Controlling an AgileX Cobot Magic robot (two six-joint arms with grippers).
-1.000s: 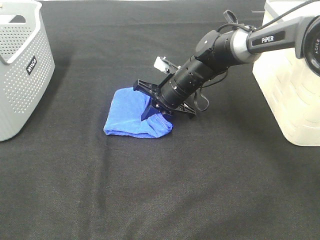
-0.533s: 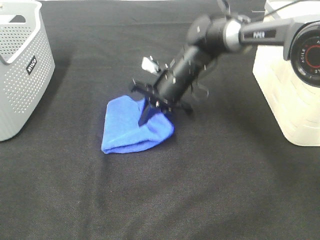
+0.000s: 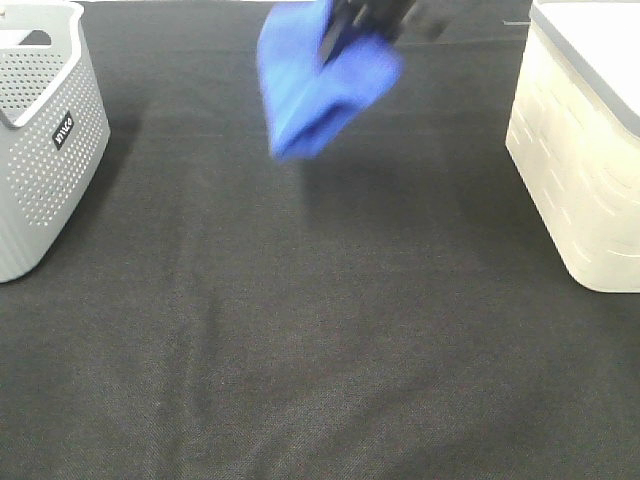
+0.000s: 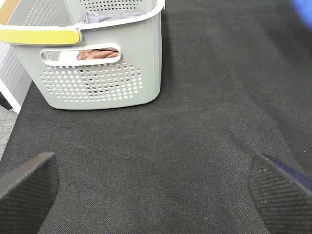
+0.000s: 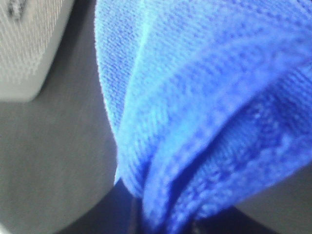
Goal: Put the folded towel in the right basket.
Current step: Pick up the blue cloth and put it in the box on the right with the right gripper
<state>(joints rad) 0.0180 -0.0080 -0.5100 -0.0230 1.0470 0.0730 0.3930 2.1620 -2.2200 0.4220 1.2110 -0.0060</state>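
The right gripper [image 3: 338, 28], half out of frame overhead, is pinched onto the folded towel [image 3: 320, 85], which hangs in the air over the black tabletop [image 3: 320, 350], between the two baskets. Soft, light and floppy, it droops below the grip and could unfold; a pinch across all layers suits it. The right basket [image 3: 575, 190] stands well apart, bare table between; the dangling corner would need to clear its near rim. The left gripper [image 4: 156, 190] gapes wide, holding nothing.

Grey basket [image 3: 40, 150], side wall: small black label [image 3: 63, 131] with white lettering, set at a slant. One short word, too small to read with certainty. No other text legible.
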